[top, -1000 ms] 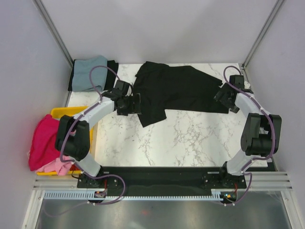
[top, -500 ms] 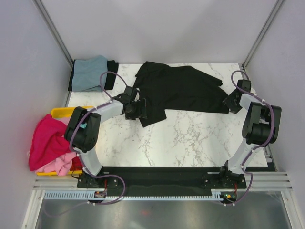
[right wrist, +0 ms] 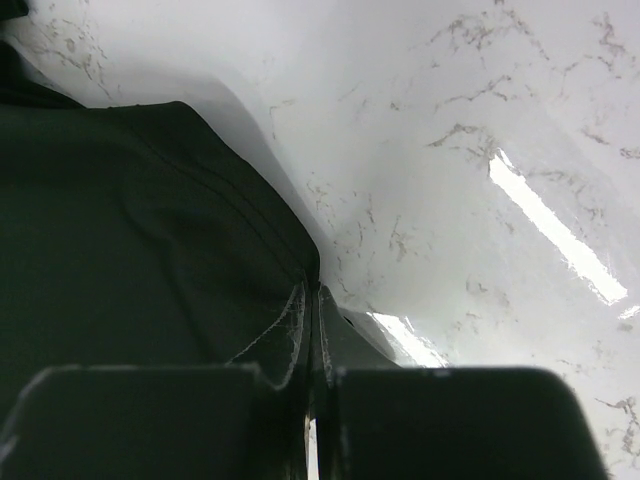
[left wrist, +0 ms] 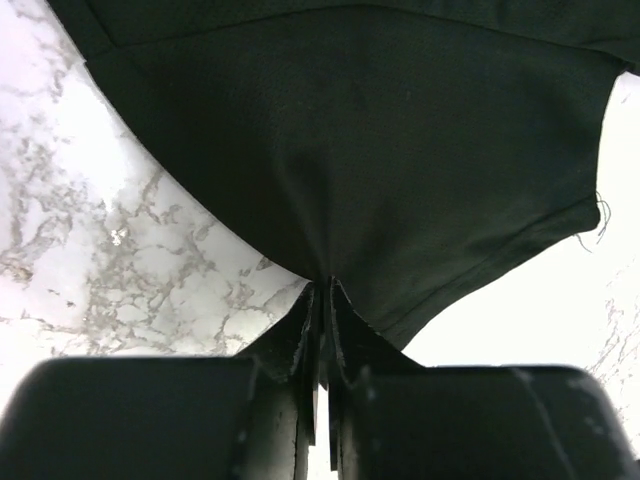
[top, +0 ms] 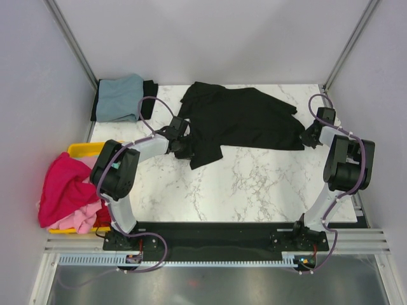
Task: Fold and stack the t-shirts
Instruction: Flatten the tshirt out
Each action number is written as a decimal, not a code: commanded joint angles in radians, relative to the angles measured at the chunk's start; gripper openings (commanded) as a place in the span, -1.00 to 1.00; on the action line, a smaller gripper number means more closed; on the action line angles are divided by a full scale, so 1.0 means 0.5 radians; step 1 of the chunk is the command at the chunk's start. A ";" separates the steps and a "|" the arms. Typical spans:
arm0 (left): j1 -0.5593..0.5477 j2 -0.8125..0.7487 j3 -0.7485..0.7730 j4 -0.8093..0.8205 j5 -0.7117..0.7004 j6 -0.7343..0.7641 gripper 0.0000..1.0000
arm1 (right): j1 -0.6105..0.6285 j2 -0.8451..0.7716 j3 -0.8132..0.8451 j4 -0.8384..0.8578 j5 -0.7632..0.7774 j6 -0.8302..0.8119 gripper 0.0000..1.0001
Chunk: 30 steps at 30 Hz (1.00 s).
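Note:
A large black t-shirt (top: 245,119) lies spread across the far half of the marble table (top: 254,184). My left gripper (top: 184,147) sits low at the shirt's near-left edge. In the left wrist view its jaws (left wrist: 322,288) are pinched shut on a fold of the black cloth (left wrist: 380,150). At the shirt's right edge my right gripper (top: 308,138) is also low on the table. The right wrist view shows that gripper (right wrist: 312,288) shut on the hem of the black t-shirt (right wrist: 130,230).
A folded grey-blue t-shirt (top: 119,96) rests on a black one (top: 149,105) at the far left corner. A yellow bin (top: 86,150) left of the table holds a magenta shirt (top: 60,185) and a pink one (top: 79,220). Grey walls enclose the table.
Both grippers went from open to shut on the black t-shirt. The left one slid right onto the shirt's edge; the right one dropped to the right edge.

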 commanded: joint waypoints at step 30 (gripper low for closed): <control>-0.366 -1.991 -0.681 -0.935 -0.177 -0.529 -0.96 | -0.310 -1.526 -1.007 -0.469 -0.301 0.191 -1.00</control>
